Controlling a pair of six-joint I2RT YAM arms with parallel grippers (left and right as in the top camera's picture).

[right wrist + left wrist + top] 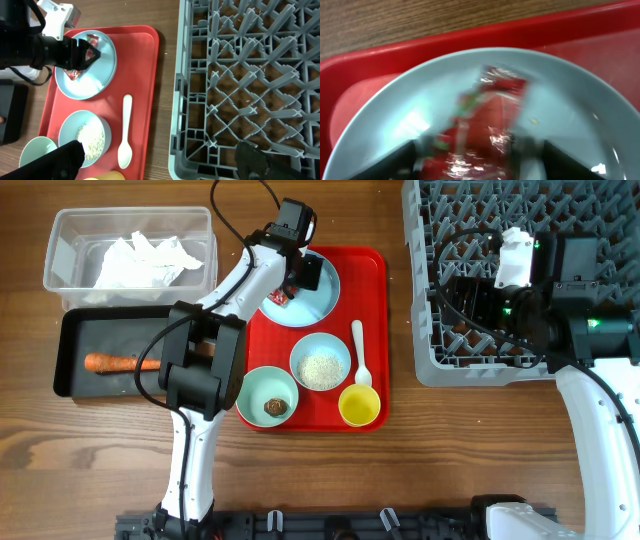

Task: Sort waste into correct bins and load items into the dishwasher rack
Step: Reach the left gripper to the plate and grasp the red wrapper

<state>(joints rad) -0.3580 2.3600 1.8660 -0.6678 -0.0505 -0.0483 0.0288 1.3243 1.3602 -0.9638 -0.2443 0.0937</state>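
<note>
Left gripper (477,161) at red snack wrapper (487,120) — blurred.
Wrapper lies between its fingers (387,165); grip unclear, tips cut off. Right gripper (160,162) gapes empty — dishwasher rack beneath.

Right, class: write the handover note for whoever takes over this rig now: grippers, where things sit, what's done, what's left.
Left gripper around the red snack wrapper on the pale-blue plate; grip not confirmed. Right gripper open over the dishwasher rack.
Done: napkin in the clear tub, carrot in the black tray.
Left: bin the wrapper, the rice in one mint bowl and the brown lump in the other mint bowl; then rack plate, bowls, yellow cup, white spoon, all on the red tray.
</note>
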